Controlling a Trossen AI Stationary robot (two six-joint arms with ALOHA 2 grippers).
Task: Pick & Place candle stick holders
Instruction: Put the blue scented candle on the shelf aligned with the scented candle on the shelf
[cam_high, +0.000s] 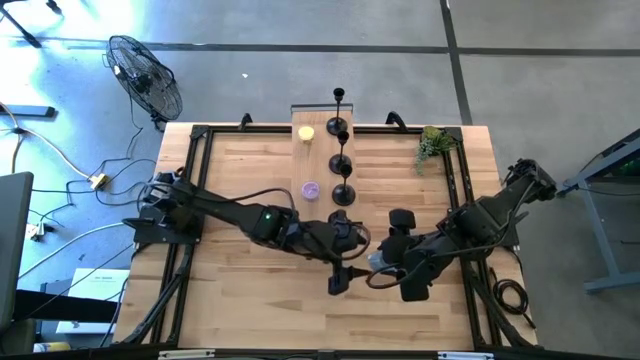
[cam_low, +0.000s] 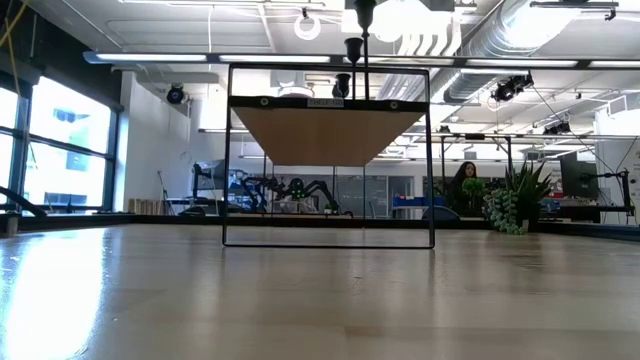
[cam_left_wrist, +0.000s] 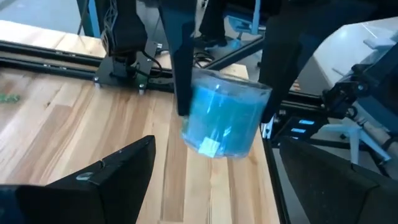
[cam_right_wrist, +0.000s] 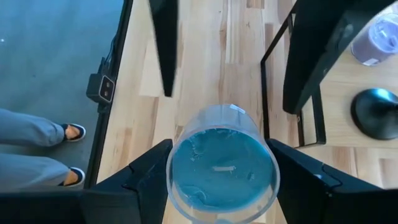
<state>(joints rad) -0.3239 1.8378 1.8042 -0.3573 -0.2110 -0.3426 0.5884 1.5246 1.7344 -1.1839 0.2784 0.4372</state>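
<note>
Three black candle stick holders (cam_high: 340, 128) (cam_high: 342, 164) (cam_high: 344, 194) stand on their disc bases in a row from the table's far edge toward its middle, and no gripper touches them. One base (cam_right_wrist: 376, 112) shows in the right wrist view. Near the table's middle front, my right gripper (cam_high: 388, 264) is shut on a glass jar with a blue candle (cam_right_wrist: 222, 165). My left gripper (cam_high: 345, 272) faces it from the left. It is open, its fingers (cam_left_wrist: 112, 180) short of the jar (cam_left_wrist: 224, 121). My right gripper pinches the jar's round side wall (cam_right_wrist: 177, 171) between its two fingers, one on each side. The fingers (cam_left_wrist: 181, 74) come from above, slanting down along the jar's height. The jar is lifted clear of the table and somewhat tilted, its open top toward the wrist.
A yellow candle (cam_high: 306, 133) and a purple candle (cam_high: 311, 189) stand left of the holder row. A green plant sprig (cam_high: 432, 145) lies at the far right. Black frame rails (cam_high: 195, 170) run along the table's sides. A person's feet (cam_right_wrist: 71, 134) show on the floor beyond the table.
</note>
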